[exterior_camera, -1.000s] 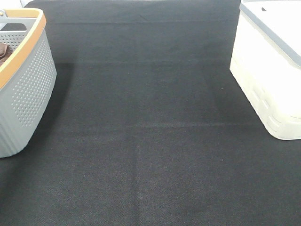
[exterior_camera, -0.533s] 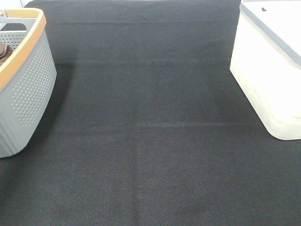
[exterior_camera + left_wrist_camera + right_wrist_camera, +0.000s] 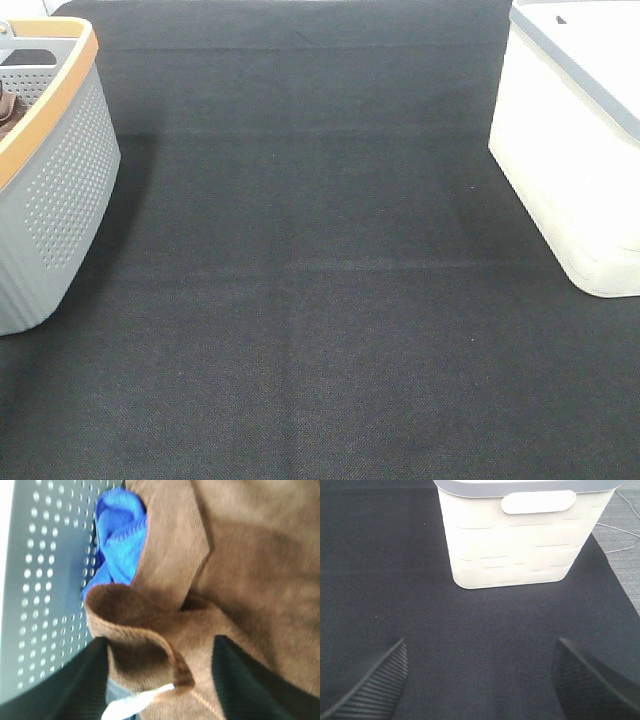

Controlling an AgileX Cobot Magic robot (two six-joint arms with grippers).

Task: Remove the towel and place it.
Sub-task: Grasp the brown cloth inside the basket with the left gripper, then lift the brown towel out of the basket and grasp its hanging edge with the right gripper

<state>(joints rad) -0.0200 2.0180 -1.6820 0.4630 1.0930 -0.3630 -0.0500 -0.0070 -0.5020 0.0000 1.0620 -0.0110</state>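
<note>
The reddish-brown towel (image 3: 235,555) lies crumpled inside the grey perforated basket (image 3: 60,190), which stands at the left edge of the exterior high view. Only a sliver of the towel (image 3: 6,112) shows there. In the left wrist view my left gripper (image 3: 160,665) is down in the basket, its jaws apart on either side of a raised fold of the towel with a white tag (image 3: 131,706). My right gripper (image 3: 480,680) is open and empty above the black mat. Neither gripper shows in the exterior high view.
A blue cloth (image 3: 120,535) lies beside the towel against the basket's perforated wall (image 3: 45,580). A white plastic bin (image 3: 580,130) stands at the right; it also shows in the right wrist view (image 3: 520,535). A black mat (image 3: 320,300) covers the table between them.
The brown patch at the basket's left edge has shifted slightly. Nothing else has visibly moved.
</note>
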